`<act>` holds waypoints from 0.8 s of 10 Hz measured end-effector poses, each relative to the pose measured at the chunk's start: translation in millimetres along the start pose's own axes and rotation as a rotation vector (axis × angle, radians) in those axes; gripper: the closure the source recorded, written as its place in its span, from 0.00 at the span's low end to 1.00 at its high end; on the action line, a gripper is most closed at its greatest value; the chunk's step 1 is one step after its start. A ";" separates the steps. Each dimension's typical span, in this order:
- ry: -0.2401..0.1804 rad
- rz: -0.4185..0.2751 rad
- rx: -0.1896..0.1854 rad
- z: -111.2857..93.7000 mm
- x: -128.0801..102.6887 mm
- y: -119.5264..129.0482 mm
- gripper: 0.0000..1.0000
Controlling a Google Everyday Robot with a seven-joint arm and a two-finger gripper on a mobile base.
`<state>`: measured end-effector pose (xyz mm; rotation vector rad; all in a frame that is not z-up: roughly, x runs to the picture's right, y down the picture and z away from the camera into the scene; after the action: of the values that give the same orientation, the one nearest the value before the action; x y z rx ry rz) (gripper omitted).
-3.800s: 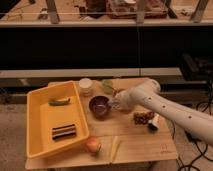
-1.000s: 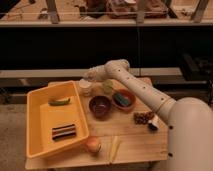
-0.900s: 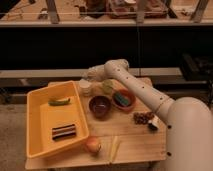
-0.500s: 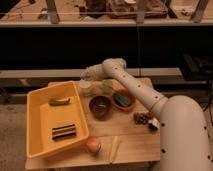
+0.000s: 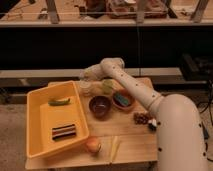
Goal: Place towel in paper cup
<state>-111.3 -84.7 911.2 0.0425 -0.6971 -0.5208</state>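
Note:
The white paper cup (image 5: 86,89) stands at the back of the wooden table, just right of the yellow bin. My gripper (image 5: 88,75) hovers directly above its rim, at the end of the white arm (image 5: 135,87) that reaches in from the lower right. The towel is hidden; I cannot pick it out at the gripper or in the cup.
A pale green cup (image 5: 107,86) stands right of the paper cup. In front are a maroon bowl (image 5: 100,106) and a bowl holding a teal sponge (image 5: 122,100). The yellow bin (image 5: 37,125) fills the left. An orange round fruit (image 5: 92,145), a yellow strip (image 5: 114,148) and a dark snack (image 5: 142,119) lie near the front.
Earlier the arm swung from the table's middle to the back left, above the paper cup. Over the last second the gripper has only crept slightly left.

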 end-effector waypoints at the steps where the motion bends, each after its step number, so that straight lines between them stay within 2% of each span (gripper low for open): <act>1: -0.002 0.000 -0.001 -0.1 -0.5 0.1 0.74; 6: -0.012 0.016 -0.011 0.9 -1.2 3.4 0.25; 7: -0.013 0.020 -0.016 1.5 -1.4 4.4 0.20; 8: -0.013 0.023 -0.020 2.3 -1.8 5.1 0.20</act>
<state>-111.6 -79.0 912.9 0.0128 -0.7042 -0.5064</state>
